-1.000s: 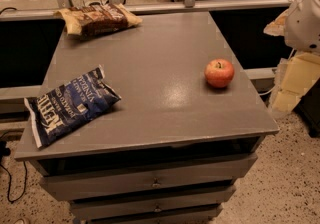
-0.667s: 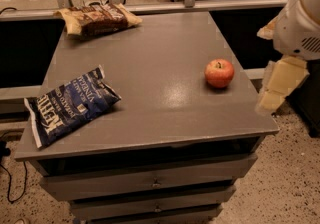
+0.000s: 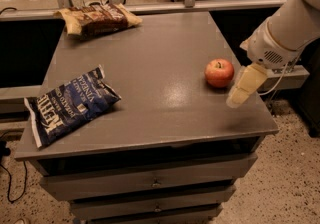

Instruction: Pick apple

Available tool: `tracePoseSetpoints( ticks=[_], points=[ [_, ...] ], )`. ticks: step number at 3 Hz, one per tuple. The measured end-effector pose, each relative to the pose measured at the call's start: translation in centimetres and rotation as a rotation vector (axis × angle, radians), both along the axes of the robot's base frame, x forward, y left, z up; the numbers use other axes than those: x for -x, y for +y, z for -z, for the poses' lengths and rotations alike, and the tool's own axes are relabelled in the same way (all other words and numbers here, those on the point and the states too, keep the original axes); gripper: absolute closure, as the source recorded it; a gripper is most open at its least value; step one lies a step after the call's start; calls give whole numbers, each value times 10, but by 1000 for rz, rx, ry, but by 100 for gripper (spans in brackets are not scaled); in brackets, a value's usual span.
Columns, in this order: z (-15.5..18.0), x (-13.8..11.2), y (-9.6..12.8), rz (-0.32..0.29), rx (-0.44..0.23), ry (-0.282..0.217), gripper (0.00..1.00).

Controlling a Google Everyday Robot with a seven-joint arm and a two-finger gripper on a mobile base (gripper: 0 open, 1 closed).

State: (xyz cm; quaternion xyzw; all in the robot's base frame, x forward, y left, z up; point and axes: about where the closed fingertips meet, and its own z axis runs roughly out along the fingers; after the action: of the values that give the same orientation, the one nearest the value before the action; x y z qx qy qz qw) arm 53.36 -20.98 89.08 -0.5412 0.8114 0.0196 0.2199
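My gripper [image 3: 243, 87] has swung in from beyond table [image 3: 150, 63] edge and is now just right of apple [image 3: 219, 72], apart from it. Apple on tabletop, right side, ungrasped. Gripper state: open. Approach seems nearly complete.

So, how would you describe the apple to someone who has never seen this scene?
Look at the grey table with drawers. Near its right edge, just left of the robot's gripper, sits the apple. It is small, round and red, unlike the flat blue bag at the front left and the brown bag at the far left corner.
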Motion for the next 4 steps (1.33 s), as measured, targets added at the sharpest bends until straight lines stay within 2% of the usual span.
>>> tracePoseSetpoints(
  ticks=[1,2,3,4],
  points=[
    [21,-29,0,42,-94,-25,0],
    [31,-59,-6,99,-222,-53,1],
    [36,-71,-6,144,-331,-36,22],
    [39,-75,-5,182,-445,7,46]
  ],
)
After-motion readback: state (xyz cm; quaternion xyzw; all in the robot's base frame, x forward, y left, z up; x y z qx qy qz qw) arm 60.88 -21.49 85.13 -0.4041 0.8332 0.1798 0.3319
